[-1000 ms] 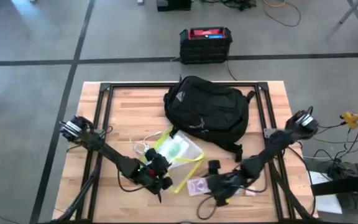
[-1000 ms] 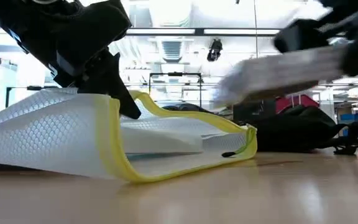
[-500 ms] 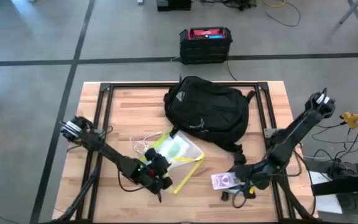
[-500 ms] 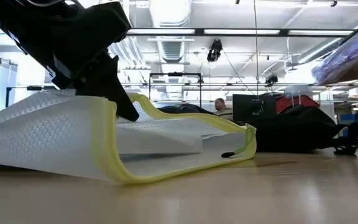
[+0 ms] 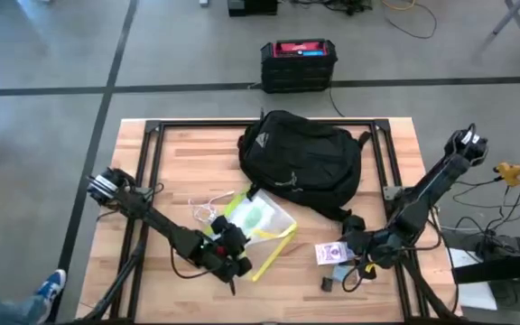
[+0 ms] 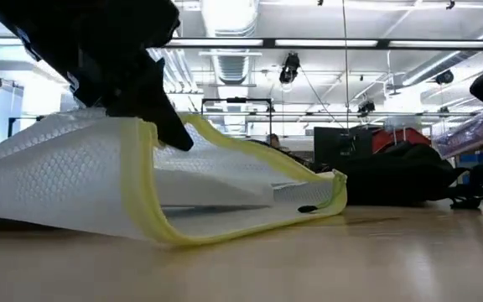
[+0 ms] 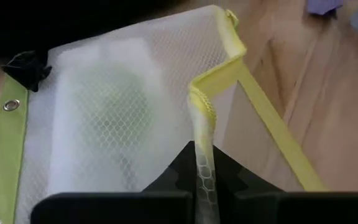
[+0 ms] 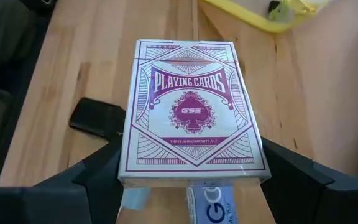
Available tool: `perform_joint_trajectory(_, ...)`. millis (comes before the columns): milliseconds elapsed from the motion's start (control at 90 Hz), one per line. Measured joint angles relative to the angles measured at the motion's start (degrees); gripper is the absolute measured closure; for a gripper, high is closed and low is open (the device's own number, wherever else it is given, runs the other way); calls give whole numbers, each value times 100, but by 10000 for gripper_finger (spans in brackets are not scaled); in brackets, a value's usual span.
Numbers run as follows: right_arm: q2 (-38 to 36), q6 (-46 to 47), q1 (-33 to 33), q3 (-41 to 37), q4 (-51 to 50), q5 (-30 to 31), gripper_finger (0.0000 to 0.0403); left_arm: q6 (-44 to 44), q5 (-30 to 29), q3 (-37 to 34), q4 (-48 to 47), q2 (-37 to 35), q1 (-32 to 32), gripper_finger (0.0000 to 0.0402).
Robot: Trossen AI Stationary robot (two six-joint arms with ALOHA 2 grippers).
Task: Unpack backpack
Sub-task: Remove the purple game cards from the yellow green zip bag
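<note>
Left arm: reaches from the worktop's (image 5: 165,280) left edge towards its near middle, lying low over the wood.
Left hand (image 5: 233,263): fingers pressed together on the yellow-trimmed edge of the mesh zip pouch (image 5: 258,224), pinching it; the left wrist view shows the yellow binding caught between the two dark fingers (image 7: 169,180).
Right arm: folds in from the right edge, elbow high by the worktop's right side, forearm running down to the near right part.
Right hand (image 5: 348,254): clamped on a box of playing cards (image 8: 193,112), one finger at each long side; the box is held above the wood.
Backpack (image 5: 301,155): lies on the far middle of the worktop, pale triangular logo towards the far left, straps trailing to the near right.
Only from above: a small dark object (image 5: 327,284) on the wood just beside the held cards; a black box with a red top (image 5: 299,61) on the floor beyond the worktop; a shoe (image 5: 50,287) at the lower left.
Only at table height: the pouch's mouth gapes, its raised edge lifted off the wood.
</note>
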Motion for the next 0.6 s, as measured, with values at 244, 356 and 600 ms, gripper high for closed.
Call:
perform_joint_trajectory(244, 125, -42, 4, -9, 41, -13, 121, 0, -26, 7, -325, -392, 2, 402)
perform_joint_trajectory(356, 163, -40, 26, -9, 95, -20, 120, 2, -78, 9, -574, -511, 4, 402)
perform_joint_trajectory(600, 353, -197, 46, -11, 416, -4, 120, -2, -212, 9, -806, -608, 17, 402)
